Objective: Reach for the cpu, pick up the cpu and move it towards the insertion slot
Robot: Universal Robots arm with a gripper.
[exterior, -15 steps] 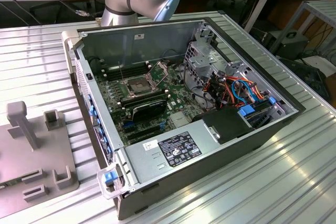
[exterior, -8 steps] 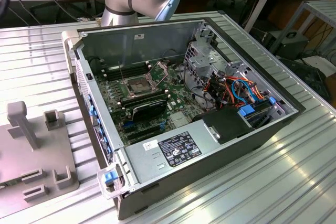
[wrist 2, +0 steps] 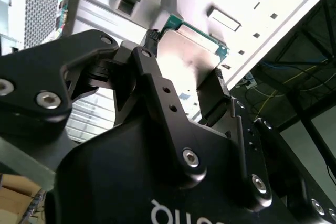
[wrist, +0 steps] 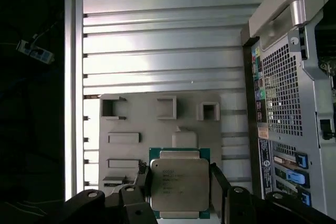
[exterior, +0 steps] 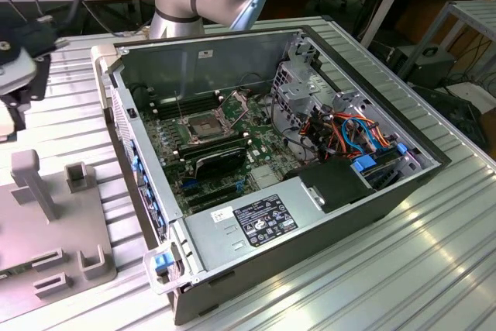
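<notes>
The cpu (wrist: pixel 178 184) is a flat square chip with a pale metal lid and a green edge. My gripper (wrist: pixel 178 182) is shut on it, with one black finger (wrist: pixel 140 184) on each of two opposite sides. In the second wrist view the cpu (wrist 2: pixel 191 51) sits between the fingertips of the gripper (wrist 2: pixel 185 59), lifted above the grey fixture plate (wrist: pixel 157 124). In the exterior view the arm's tool end (exterior: pixel 14 67) hangs at the left edge, well away from the insertion slot (exterior: pixel 203 123). That slot is a square silver socket with its retention frame raised, on the motherboard inside the open computer case (exterior: pixel 232 222).
The grey fixture plate (exterior: pixel 46 222) with raised holders lies on the ribbed aluminium table (exterior: pixel 372 277), left of the case. The case's perforated rear wall (wrist: pixel 281 93) stands beside the plate. Inside the case are memory slots, a black card (exterior: pixel 221 162), a drive cage and coloured cables (exterior: pixel 349 133).
</notes>
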